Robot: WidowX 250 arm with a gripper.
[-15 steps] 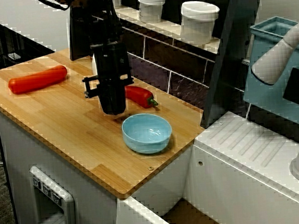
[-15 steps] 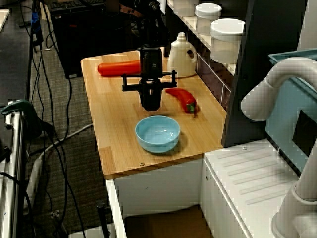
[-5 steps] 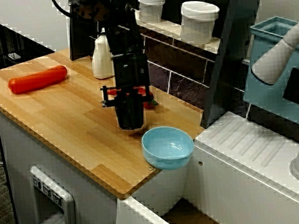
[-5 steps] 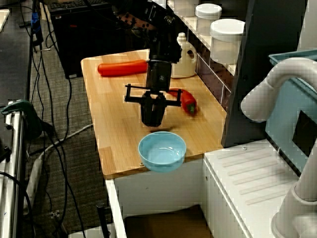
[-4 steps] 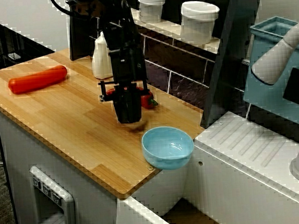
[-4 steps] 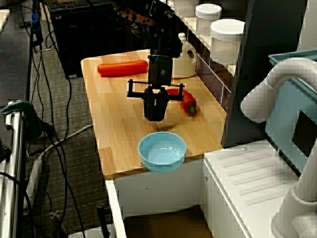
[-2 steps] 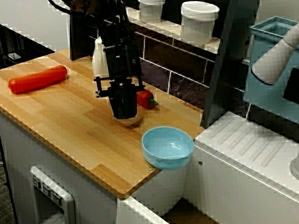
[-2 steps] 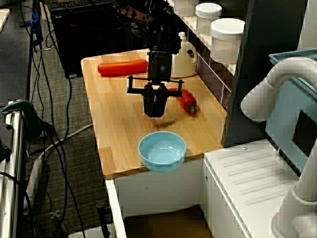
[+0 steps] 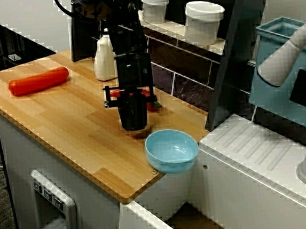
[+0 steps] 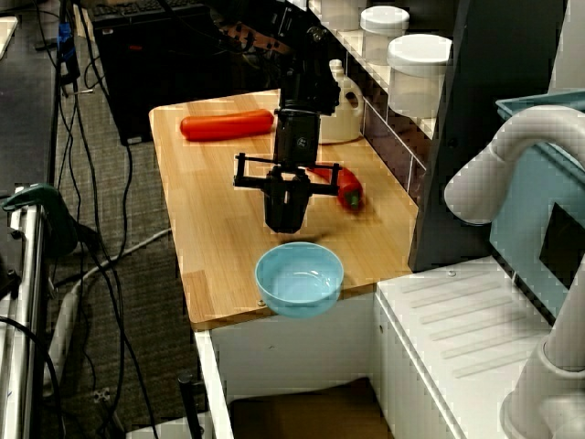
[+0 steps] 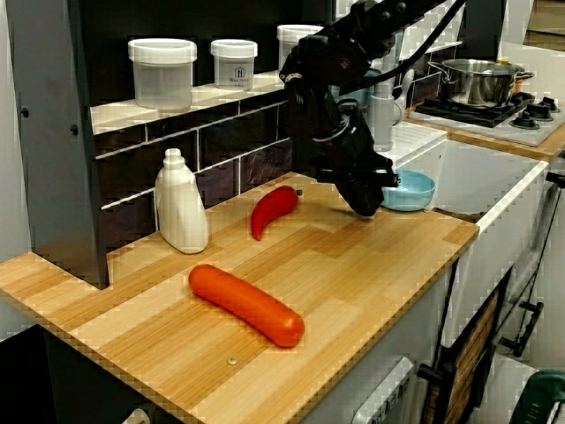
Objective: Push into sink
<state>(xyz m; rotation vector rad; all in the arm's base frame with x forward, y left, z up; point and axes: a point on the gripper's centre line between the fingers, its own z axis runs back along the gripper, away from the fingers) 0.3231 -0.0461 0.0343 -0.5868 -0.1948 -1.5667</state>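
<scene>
The hand (image 9: 134,126) points down at a slant over the wooden table (image 9: 62,117), its tip just above the surface; its fingers look drawn together and hold nothing, though the tip is dark and hard to read. Just in front of the hand, toward the table's corner, sits the blue bowl (image 9: 172,151), overhanging the edge and apart from the hand. Below and beyond the bowl lies the sink (image 10: 302,416), of which only a strip of brownish floor shows between white walls. Right behind the hand lies a red pepper (image 11: 274,210), partly hidden by it in the front views. Farther behind stand a white bottle (image 11: 181,204) and, well off to the side, a red sausage (image 9: 38,81).
</scene>
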